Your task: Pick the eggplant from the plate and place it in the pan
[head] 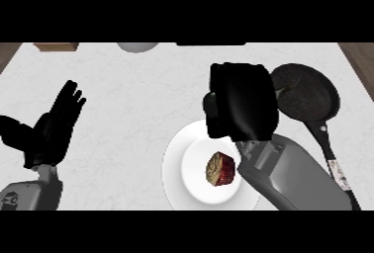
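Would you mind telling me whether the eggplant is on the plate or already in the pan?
Neither: the eggplant is in my right hand above the white plate, while the pan to the upper right holds nothing visible.

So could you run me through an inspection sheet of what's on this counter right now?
Surface: pale marbled counter.
Job's things: eggplant is in the right hand; a cupcake lies on the white plate; black pan sits to the plate's upper right, handle toward the robot.
Clutter: brown block and pale round thing at the far edge, both cut off.
Hands: left hand open, resting at the view's left, fingers up; right hand above the plate's far rim beside the pan, its fingers not readable.
Cables: nothing seen.
Surroundings: wood-brown strips at the far corners.
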